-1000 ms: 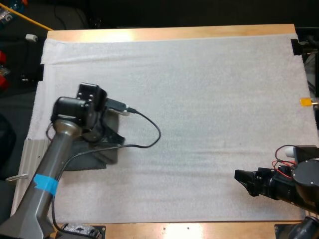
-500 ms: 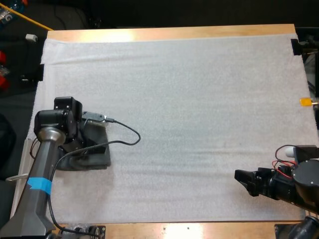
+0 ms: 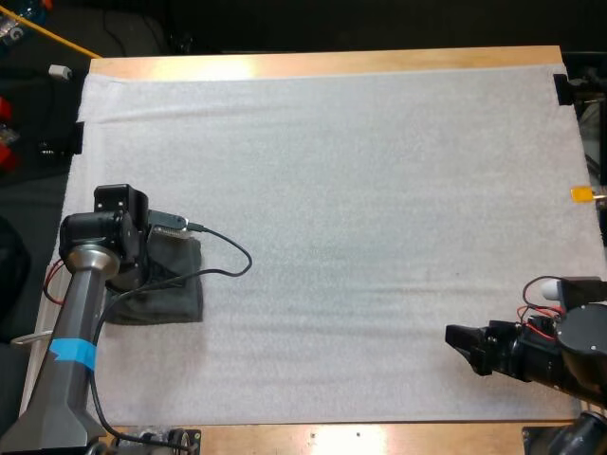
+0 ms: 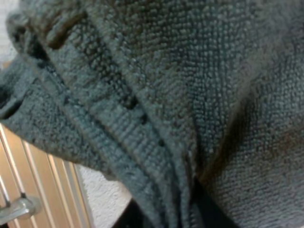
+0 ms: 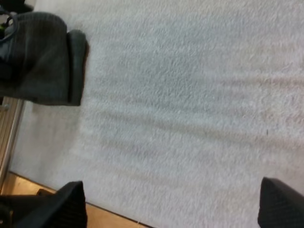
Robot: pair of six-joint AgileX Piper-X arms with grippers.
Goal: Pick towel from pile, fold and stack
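A dark grey-green towel hangs at the left edge of the white mat. My left gripper holds the towel pinched above the mat, mostly hidden under its own wrist. In the left wrist view the towel sits right against the camera, its fabric bunched into a pinch between my left gripper. My right gripper is held high over the mat near the front right, far from the towel. Its fingers stand wide apart with bare mat between them, and the towel lies far off.
A pale ribbed strip runs beside the mat's left edge, with a metal hook on it. The wooden table edge borders the mat at the front. The mat stretches open between the two arms.
My left arm has moved left and toward the front with the towel, which now hangs lower at the mat's left edge. The right arm has stayed put.
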